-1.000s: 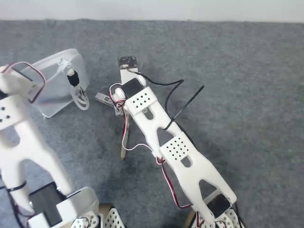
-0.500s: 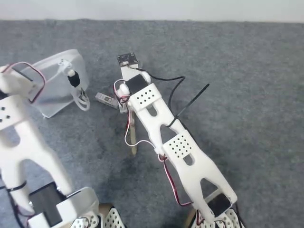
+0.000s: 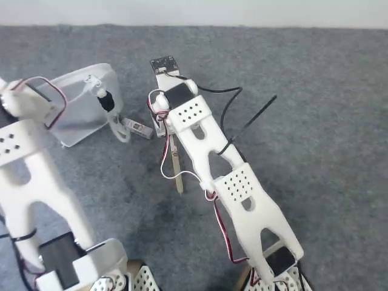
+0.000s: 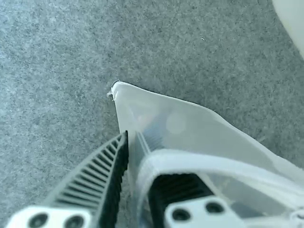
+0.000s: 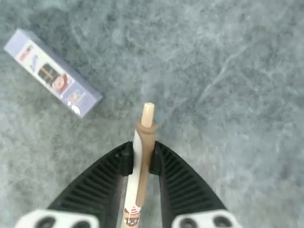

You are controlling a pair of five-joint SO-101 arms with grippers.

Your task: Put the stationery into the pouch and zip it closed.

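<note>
The translucent white pouch (image 3: pixel 77 115) is held up over the grey carpet at the back left. My left gripper (image 3: pixel 113 119) is shut on its left-hand wall. In the left wrist view, one finger (image 4: pixel 113 161) is outside the pouch (image 4: pixel 190 128) and the other is inside it. My right gripper (image 3: pixel 162 123) stands just right of the pouch, shut on a tan pen (image 3: pixel 176 163) that trails toward the table's front. Its blunt tip (image 5: pixel 148 113) pokes out past the gripper (image 5: pixel 141 153). A small printed box (image 3: pixel 137 127) lies between pouch and pen, on the carpet (image 5: pixel 52 71).
Grey carpet (image 3: pixel 315 91) stretches open to the right and back. A pale wall strip (image 3: pixel 242 12) borders the far edge. Both arm bases (image 3: pixel 91 270) stand at the near edge. A black cable tie (image 3: pixel 254 120) sticks out from the right arm.
The left gripper has pulled the pouch a little to the right, toward the small box. The right gripper has shifted right and back with the pen, whose trailing end swung right.
</note>
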